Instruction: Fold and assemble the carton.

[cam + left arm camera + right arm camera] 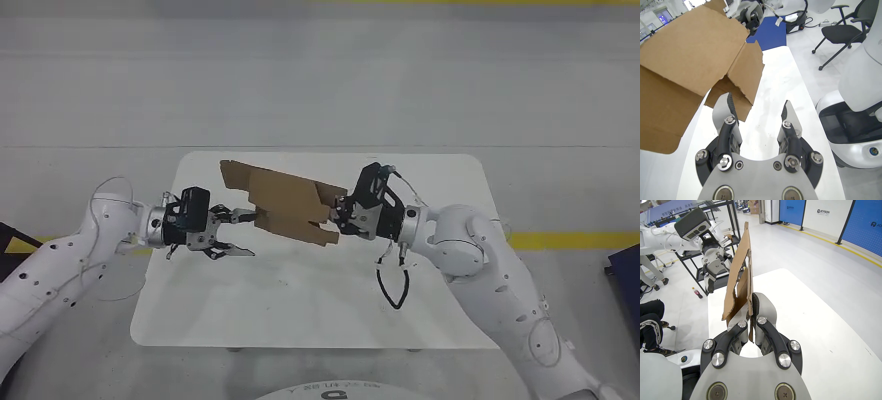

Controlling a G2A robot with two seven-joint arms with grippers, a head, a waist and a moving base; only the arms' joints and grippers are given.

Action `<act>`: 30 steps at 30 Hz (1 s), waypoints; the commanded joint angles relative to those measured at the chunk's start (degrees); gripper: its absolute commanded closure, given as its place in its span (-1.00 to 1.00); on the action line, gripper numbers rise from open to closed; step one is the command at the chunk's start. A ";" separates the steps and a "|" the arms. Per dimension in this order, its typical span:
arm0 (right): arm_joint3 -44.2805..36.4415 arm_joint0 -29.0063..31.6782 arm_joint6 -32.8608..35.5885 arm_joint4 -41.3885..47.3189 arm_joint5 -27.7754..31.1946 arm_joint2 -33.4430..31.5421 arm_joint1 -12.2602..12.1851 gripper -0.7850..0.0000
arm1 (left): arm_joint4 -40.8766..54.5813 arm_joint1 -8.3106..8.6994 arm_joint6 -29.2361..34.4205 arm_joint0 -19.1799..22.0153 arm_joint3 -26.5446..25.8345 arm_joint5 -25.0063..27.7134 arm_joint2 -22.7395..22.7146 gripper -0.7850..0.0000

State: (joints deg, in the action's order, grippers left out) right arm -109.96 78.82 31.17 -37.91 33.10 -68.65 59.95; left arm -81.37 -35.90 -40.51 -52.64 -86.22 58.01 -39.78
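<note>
Over white table (300,300), carton (290,205) in right end effector (338,215), grey floor (320,80)

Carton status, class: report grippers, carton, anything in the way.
Right gripper shut on carton. Left gripper open at opposite end. Carton collapsed, on edge above table. Nothing blocking left gripper.

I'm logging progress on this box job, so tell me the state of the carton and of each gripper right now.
carton: mostly flat, not assembled, held up off the table.
right gripper: jaws shut on one end of the carton.
left gripper: jaws open at the carton's other end, clamping nothing.
</note>
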 commanded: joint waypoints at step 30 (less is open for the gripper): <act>-3.18 0.75 -1.21 -7.82 0.11 2.24 -0.31 1.00 | 4.25 0.02 -2.45 -0.46 3.74 -0.01 -3.02 0.18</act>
State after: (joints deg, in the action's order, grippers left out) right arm -113.05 79.46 30.15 -45.64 33.13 -66.31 59.66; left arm -77.58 -35.90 -42.94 -52.93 -82.71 58.00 -42.58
